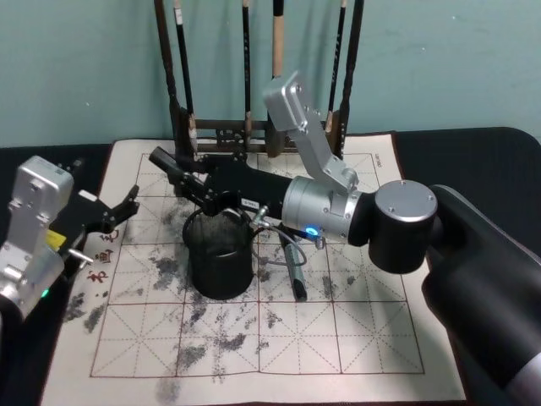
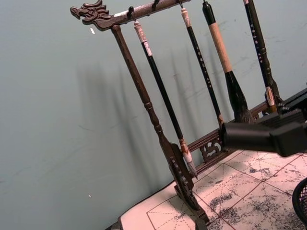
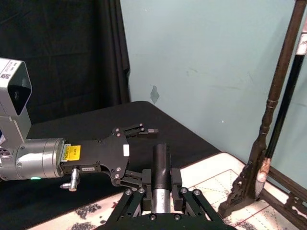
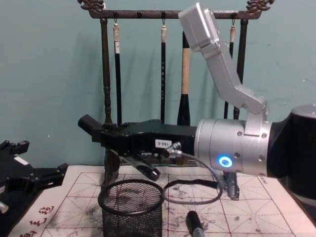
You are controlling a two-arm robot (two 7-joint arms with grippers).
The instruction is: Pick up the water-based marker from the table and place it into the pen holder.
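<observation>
Right end effector [image 3: 161, 184] pinches one marker [image 3: 160, 160] over pen holder [image 1: 221, 279] (left end effector [image 1: 128, 211] spread).

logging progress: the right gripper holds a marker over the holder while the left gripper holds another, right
No: the left gripper is empty, fingers open, as the head view shows. The right gripper does hold a marker over the holder.
</observation>
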